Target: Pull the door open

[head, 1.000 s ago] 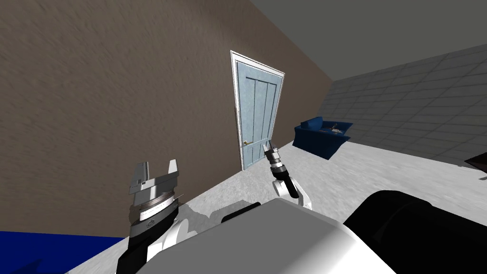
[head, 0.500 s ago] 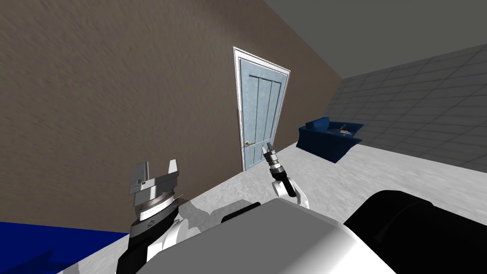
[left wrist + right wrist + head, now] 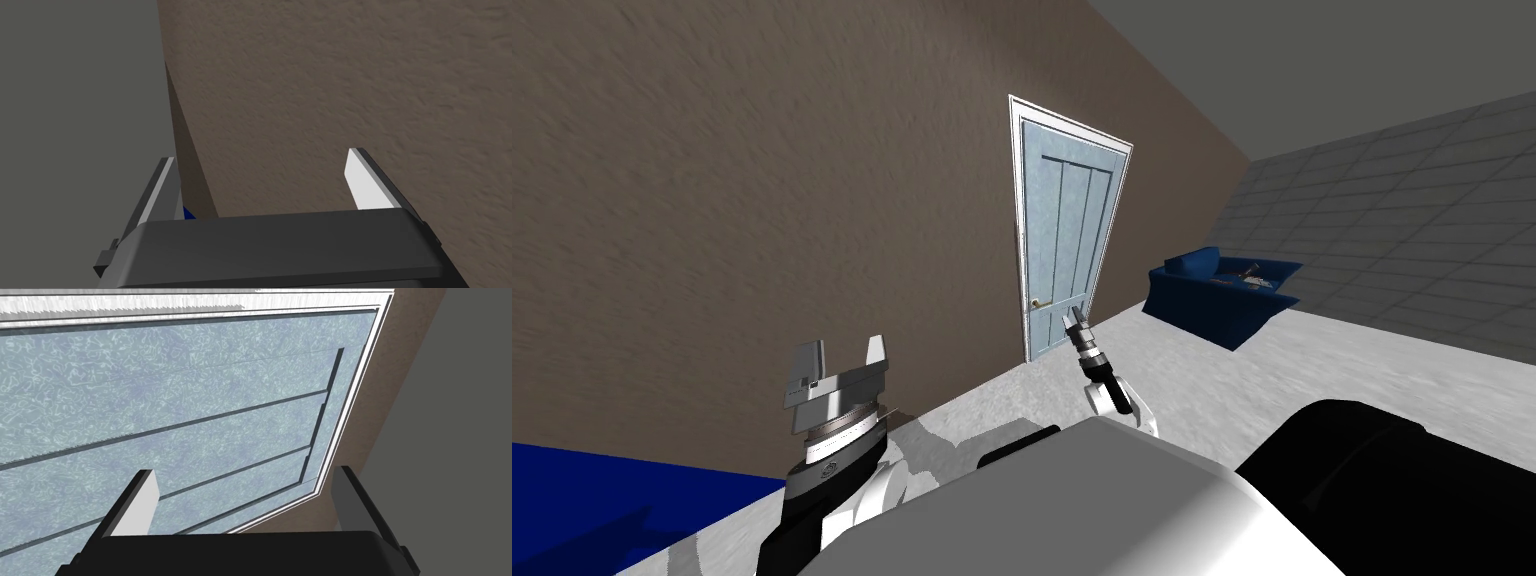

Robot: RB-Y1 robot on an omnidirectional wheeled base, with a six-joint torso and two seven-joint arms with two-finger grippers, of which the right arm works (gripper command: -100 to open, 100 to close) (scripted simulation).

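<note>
A pale blue panelled door point(image 3: 1064, 235) in a white frame stands shut in the brown wall ahead, with a small brass handle point(image 3: 1040, 301) on its left side. My right gripper point(image 3: 1075, 318) is stretched toward the door's lower part, just right of and below the handle, some way short of it. Its fingers stand open in the right wrist view, gripper point(image 3: 245, 488), pointing at the door panels point(image 3: 165, 408). My left gripper point(image 3: 837, 366) is raised close by my chest and open, gripper point(image 3: 262, 180) facing the brown wall.
A dark blue sofa point(image 3: 1227, 290) with small items on it sits right of the door by the grey tiled wall. Light grey floor point(image 3: 1232, 370) runs up to the door. A blue surface point(image 3: 602, 500) lies at my lower left.
The whole head view has shifted: the door and sofa have moved a little right and the door looks slightly larger, so I have moved toward it. The arms keep their pose.
</note>
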